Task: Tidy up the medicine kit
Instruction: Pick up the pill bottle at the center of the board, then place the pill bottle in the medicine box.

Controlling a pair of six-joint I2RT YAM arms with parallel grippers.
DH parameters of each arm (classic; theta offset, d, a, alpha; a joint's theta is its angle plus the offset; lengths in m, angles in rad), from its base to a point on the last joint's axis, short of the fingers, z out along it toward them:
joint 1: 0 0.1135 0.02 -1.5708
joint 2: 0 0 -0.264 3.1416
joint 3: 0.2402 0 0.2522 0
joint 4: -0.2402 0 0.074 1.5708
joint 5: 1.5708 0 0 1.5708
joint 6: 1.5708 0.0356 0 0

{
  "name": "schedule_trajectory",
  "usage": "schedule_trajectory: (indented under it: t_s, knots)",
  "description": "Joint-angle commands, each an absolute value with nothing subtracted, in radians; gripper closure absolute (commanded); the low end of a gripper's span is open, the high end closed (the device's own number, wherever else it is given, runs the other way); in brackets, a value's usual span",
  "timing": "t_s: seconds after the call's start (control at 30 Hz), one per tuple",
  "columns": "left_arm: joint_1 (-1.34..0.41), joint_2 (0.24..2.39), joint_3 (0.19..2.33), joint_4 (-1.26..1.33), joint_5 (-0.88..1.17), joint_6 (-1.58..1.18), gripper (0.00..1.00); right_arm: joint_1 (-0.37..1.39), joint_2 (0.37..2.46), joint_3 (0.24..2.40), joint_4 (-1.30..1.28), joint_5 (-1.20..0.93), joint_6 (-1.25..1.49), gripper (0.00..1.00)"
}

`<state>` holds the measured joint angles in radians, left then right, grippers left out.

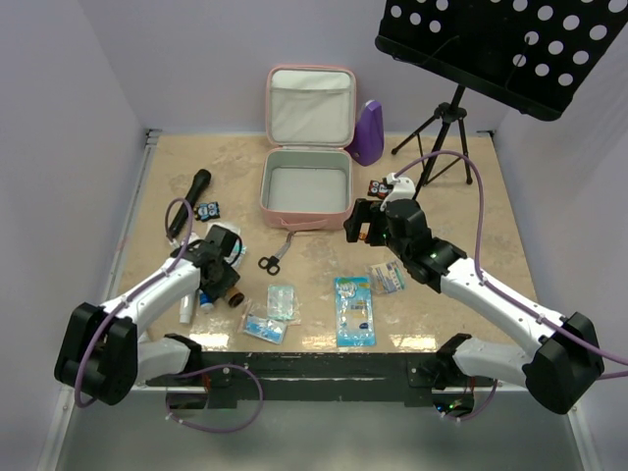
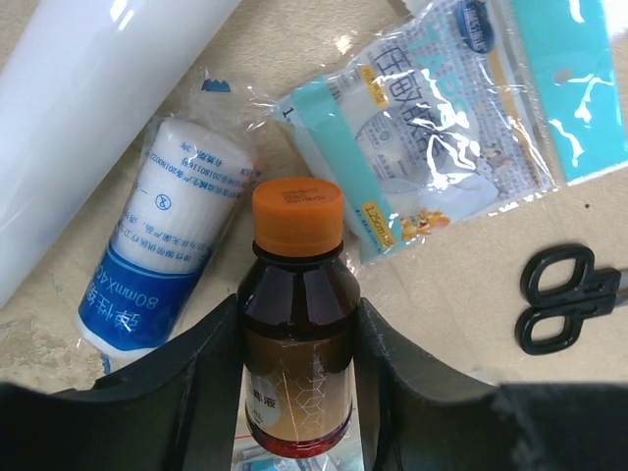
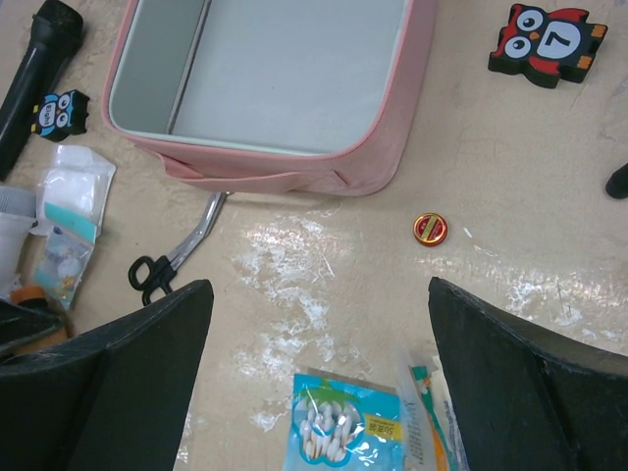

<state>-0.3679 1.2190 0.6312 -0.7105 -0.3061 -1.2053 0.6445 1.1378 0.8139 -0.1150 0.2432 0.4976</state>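
The pink medicine kit (image 1: pixel 263 192) lies open at the back centre of the table, its lid (image 1: pixel 310 103) upright and its grey-white tray bare; its near wall (image 3: pixel 285 169) fills the top of the right wrist view. My left gripper (image 2: pixel 297 302) is shut on a brown bottle (image 2: pixel 297 324) with an orange cap, both fingers against its sides, at the table's left front (image 1: pixel 226 287). My right gripper (image 3: pixel 319 294) hangs open over bare tabletop just in front of the kit (image 1: pixel 361 224), holding nothing.
Around the bottle lie a bandage roll (image 2: pixel 177 245), a white tube (image 2: pixel 88 108), a mask packet (image 2: pixel 432 137) and black scissors (image 2: pixel 564 299). A small red tin (image 3: pixel 430 229), a swab packet (image 3: pixel 343 422), owl tiles (image 3: pixel 545 39), a torch (image 1: pixel 191 201), a purple object (image 1: pixel 370 132) and a music stand (image 1: pixel 442 128) are also here.
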Motion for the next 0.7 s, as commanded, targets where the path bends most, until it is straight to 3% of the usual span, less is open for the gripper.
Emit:
schedule_trajectory:
  t_s: [0.0, 0.03, 0.33, 0.67]
  knots:
    - [-0.373, 1.135, 0.686, -0.699, -0.299, -1.134, 0.95, 0.647, 1.112, 0.848, -0.123, 0.245, 0.502, 0.05]
    - [-0.373, 1.117, 0.704, -0.706, -0.287, -1.115, 1.00, 0.647, 1.111, 0.854, -0.126, 0.245, 0.502, 0.05]
    - [-0.382, 1.008, 0.906, -0.559, -0.178, -0.829, 1.00, 0.647, 1.103, 0.908, -0.115, 0.232, 0.499, 0.05]
    - [-0.383, 1.437, 1.282, -0.351, 0.046, -0.543, 1.00, 0.647, 1.238, 0.999, -0.146, 0.311, 0.528, 0.06]
